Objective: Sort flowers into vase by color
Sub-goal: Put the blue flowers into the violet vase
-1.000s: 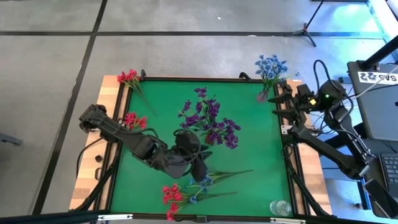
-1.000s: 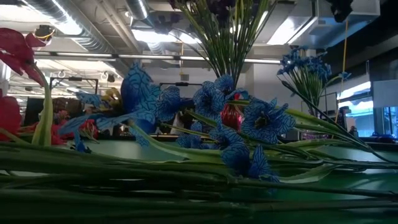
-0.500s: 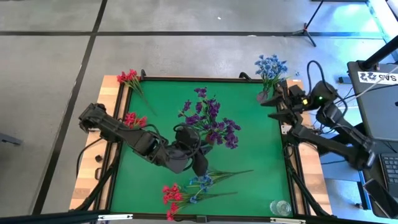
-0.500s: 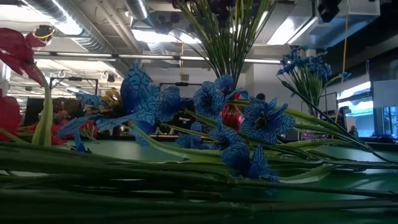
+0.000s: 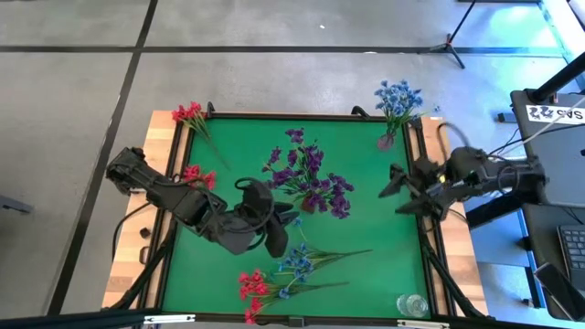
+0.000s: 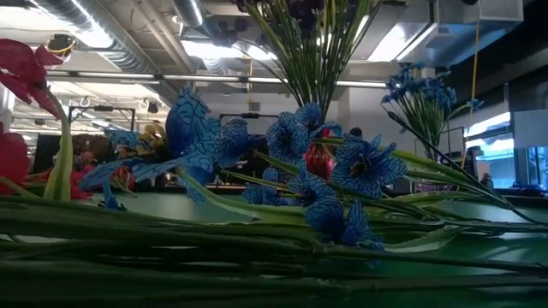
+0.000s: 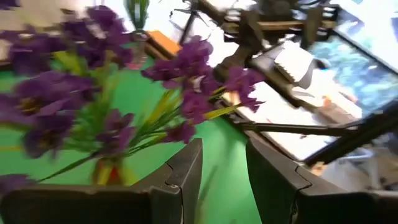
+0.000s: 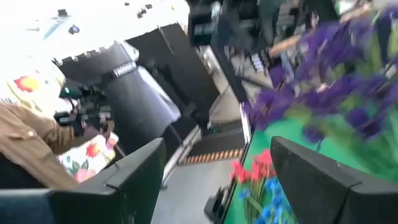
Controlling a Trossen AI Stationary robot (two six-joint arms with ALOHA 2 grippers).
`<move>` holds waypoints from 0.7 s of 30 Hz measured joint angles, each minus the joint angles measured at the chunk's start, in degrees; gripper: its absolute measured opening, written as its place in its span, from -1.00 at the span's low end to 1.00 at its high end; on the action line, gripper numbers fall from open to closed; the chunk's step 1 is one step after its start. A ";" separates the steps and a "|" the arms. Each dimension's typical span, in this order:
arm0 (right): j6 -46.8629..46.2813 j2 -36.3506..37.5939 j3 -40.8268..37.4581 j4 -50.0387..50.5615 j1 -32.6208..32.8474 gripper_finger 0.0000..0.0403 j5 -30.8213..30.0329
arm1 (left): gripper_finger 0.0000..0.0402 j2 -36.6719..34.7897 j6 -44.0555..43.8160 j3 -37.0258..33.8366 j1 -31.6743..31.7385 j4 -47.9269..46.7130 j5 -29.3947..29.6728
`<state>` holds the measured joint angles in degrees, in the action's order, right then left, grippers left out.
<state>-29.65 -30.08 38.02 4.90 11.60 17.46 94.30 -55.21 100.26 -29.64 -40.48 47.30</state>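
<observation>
We look down on a desk (image 5: 366, 219) covered by a green mat, with wooden edges at either side. The biggest thing on it is the purple bunch (image 5: 309, 179), standing near the middle. A blue bunch (image 5: 398, 99) stands at the far right corner, a red bunch (image 5: 191, 115) at the far left corner, and a second red cluster (image 5: 195, 175) sits by the left edge. Loose blue sprigs (image 5: 297, 264) and red sprigs (image 5: 252, 285) lie together on the mat near the front edge, stems pointing right. A small clear glass (image 5: 411, 304) stands at the front right corner. Our left hand (image 5: 274, 233) hangs over the mat just in front of the purple bunch and just behind the loose sprigs, its fingers (image 7: 186, 168) spread and holding nothing. Our right hand (image 5: 395, 190) is over the right side of the mat, pointing toward the purple bunch, fingers (image 8: 134, 171) spread wide and empty.
</observation>
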 joint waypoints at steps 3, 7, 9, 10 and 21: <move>0.36 -3.82 0.05 -0.04 9.03 0.43 -8.02 | -0.40 0.00 -1.91 -0.01 -0.48 -2.13 0.32; 1.00 -8.84 0.11 -2.11 18.04 0.43 -16.72 | -0.40 -0.02 -3.80 -0.01 -1.06 -4.48 0.45; 1.00 -11.39 0.18 -3.51 21.11 0.43 -20.18 | -0.40 -0.02 -4.65 -0.01 -1.08 -5.76 0.37; 1.02 -12.78 0.20 -3.97 22.28 0.43 -21.84 | -0.40 -0.02 -4.73 -0.01 -1.17 -6.33 0.31; 0.30 -28.27 9.41 1.39 29.88 0.43 -31.44 | -0.40 -0.02 -4.69 -0.01 -1.19 -11.03 0.08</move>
<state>-29.35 -58.35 47.43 6.28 41.48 -13.98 94.28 -59.90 100.25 -30.83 -51.51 47.38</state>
